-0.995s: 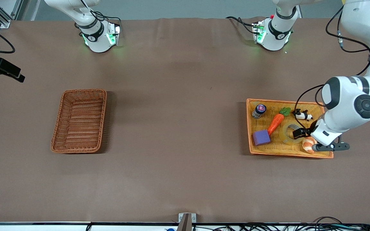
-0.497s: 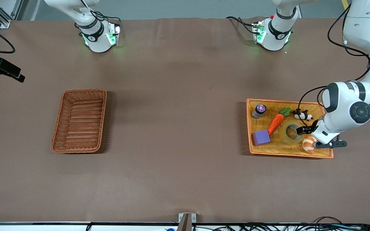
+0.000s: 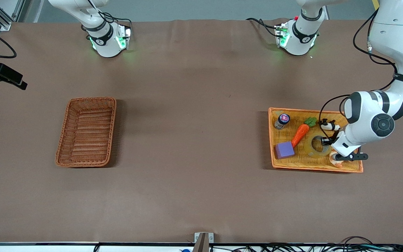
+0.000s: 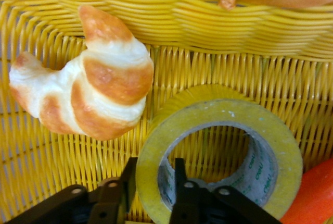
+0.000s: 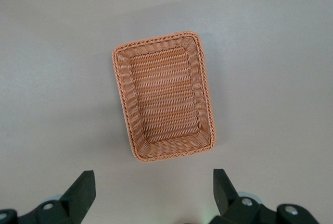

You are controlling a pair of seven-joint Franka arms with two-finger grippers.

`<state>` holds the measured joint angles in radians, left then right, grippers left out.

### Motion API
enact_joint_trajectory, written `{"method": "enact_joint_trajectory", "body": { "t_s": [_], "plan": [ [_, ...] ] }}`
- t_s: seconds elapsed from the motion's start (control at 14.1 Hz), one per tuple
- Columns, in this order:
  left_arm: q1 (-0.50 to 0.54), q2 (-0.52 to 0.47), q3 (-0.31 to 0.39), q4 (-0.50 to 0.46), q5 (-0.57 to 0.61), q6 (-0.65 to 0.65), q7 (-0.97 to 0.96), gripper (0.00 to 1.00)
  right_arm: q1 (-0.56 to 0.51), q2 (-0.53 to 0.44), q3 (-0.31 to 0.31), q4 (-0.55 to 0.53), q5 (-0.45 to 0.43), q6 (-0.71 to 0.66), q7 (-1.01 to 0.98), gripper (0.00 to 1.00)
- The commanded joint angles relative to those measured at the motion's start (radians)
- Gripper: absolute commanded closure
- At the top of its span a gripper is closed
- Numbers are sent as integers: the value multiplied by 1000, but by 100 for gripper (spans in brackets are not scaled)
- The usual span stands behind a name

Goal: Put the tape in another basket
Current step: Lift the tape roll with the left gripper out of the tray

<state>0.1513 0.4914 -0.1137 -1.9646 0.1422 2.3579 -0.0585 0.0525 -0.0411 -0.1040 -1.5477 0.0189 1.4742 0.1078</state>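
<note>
Left wrist view: left hand [image 4: 148, 190] straddles tape [image 4: 221, 153] wall, narrow, one finger in hole, for lift. Right hand [image 5: 151, 193] wide, waits over basket [image 5: 163, 96].

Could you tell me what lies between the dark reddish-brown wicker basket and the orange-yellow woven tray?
Nothing: the front view shows only bare brown table between the reddish-brown wicker basket and the orange-yellow woven tray.
</note>
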Motion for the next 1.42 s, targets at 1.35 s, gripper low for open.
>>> {"method": "enact_joint_trajectory", "body": {
  "t_s": [1.35],
  "plan": [
    [-603, 152, -136, 565, 11, -298, -706, 100, 4, -8, -3, -22, 16, 3, -3, 0]
  ]
}}
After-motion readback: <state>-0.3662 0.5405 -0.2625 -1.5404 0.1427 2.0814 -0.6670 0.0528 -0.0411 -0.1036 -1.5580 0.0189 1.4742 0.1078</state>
